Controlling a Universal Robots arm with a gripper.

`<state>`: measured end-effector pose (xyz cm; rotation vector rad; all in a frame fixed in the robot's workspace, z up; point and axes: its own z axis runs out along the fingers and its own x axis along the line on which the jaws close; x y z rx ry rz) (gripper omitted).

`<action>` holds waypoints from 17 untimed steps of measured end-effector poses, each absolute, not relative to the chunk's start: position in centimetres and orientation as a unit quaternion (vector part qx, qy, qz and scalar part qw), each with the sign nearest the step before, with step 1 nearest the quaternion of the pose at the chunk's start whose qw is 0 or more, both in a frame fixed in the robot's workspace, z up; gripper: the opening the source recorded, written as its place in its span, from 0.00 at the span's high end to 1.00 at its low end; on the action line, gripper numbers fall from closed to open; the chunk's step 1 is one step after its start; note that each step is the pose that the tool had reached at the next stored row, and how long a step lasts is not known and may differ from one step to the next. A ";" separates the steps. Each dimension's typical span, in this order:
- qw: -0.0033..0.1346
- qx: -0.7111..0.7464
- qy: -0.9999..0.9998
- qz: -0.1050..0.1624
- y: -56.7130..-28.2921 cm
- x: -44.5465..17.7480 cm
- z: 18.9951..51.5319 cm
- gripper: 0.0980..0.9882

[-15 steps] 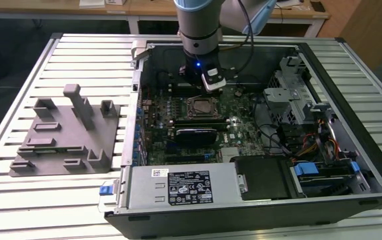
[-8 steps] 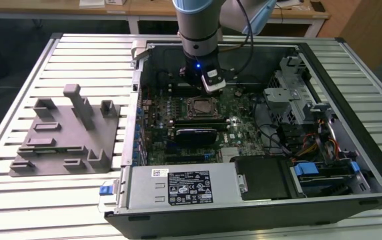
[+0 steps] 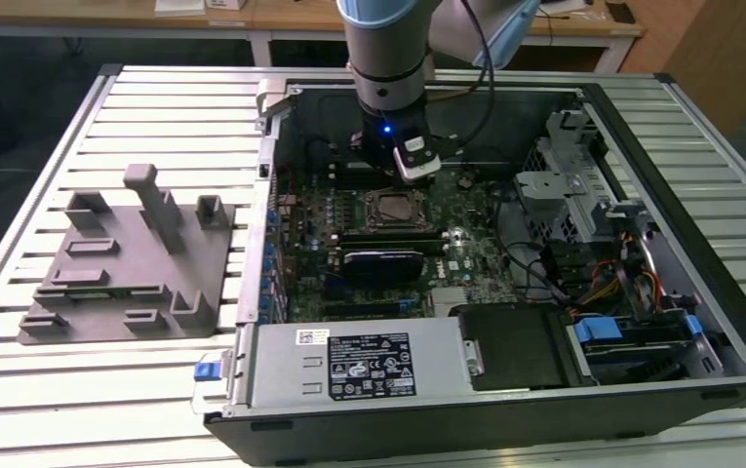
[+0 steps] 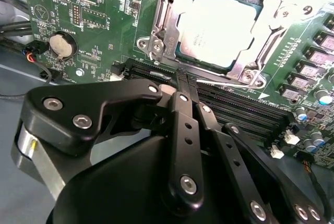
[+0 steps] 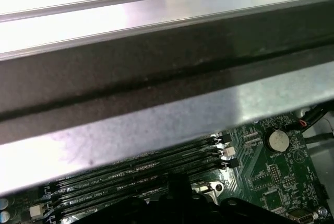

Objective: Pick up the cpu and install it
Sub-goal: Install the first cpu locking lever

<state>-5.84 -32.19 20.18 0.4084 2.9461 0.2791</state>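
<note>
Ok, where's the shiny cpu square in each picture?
Exterior view: cpu in its socket, mid-motherboard, beside the memory slots.
Second wrist view: cpu in the socket, beyond the memory slots.
First wrist view: the memory slots, the landmark all three views share.

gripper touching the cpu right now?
Apart. In the second wrist view the gripper has its fingers shut together with nothing between them, and the cpu lies in its socket with the metal frame between them.
</note>
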 end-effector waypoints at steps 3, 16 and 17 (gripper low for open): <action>0.077 0.136 0.983 0.093 -32.2 -5.8 20.3 0.99; 0.079 0.136 0.983 0.093 -32.1 -5.9 20.0 0.99; 0.079 0.136 0.983 0.093 -32.1 -5.9 20.0 0.99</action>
